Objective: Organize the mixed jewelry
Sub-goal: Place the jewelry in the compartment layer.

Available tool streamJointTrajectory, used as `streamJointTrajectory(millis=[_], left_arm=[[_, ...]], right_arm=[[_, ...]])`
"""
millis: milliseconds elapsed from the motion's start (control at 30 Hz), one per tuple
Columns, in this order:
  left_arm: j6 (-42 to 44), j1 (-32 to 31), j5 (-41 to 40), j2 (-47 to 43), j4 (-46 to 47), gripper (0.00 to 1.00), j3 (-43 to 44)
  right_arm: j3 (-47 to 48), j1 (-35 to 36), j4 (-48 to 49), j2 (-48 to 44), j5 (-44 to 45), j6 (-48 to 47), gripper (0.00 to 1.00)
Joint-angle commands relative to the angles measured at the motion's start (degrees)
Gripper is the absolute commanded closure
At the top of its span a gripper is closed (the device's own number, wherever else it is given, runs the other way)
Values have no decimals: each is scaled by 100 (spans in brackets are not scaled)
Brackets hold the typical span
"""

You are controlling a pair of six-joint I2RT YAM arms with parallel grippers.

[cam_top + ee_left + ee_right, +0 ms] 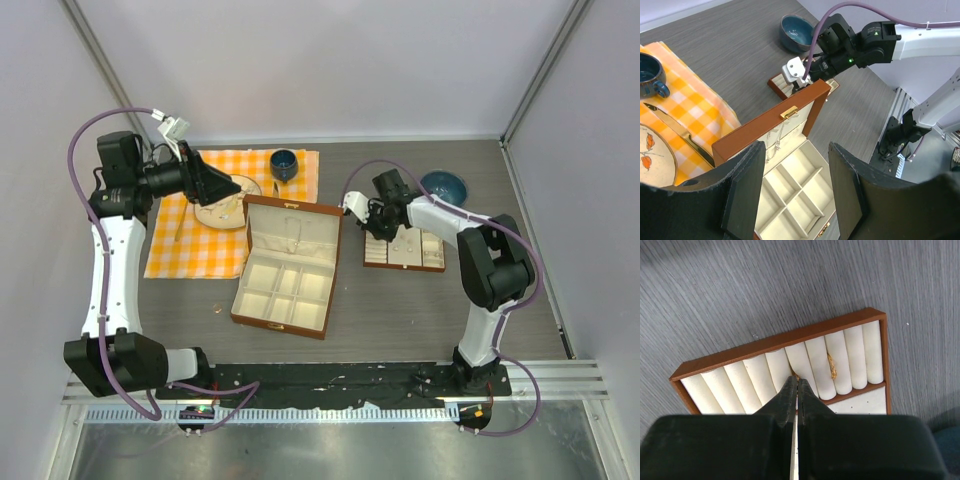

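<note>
Right gripper (pixel 796 380) is pinched shut, tiny gold ring (pixel 794 374) right at its tips, over the ring tray (pixel 775 343) right of the brown box (pixel 290 204). Can't tell if it's actually held. Second ring (pixel 831 365) sits slotted just right of it. Left gripper (pixel 795 195) hangs open, far left. These rings look light, hard and slippery, so I'd pinch across the band

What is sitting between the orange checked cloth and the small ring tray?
The open brown jewellery box, with its cream compartments, stands between the cloth and the ring tray. The top view shows this.
</note>
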Motion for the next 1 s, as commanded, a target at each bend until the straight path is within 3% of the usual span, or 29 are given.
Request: streamJointTrajectory(millis=[0, 467, 800, 967], left_arm=[[-11, 39, 149, 10, 66, 43, 0], [104, 39, 114, 80, -126, 43, -53], [648, 39, -9, -34, -487, 43, -44], [1122, 39, -167, -8, -1014, 43, -9]], right_arm=[[-167, 104, 306, -237, 8, -206, 99], [-202, 350, 385, -202, 263, -461, 99], [-554, 350, 632, -193, 421, -444, 99], [-545, 350, 606, -255, 474, -365, 90]])
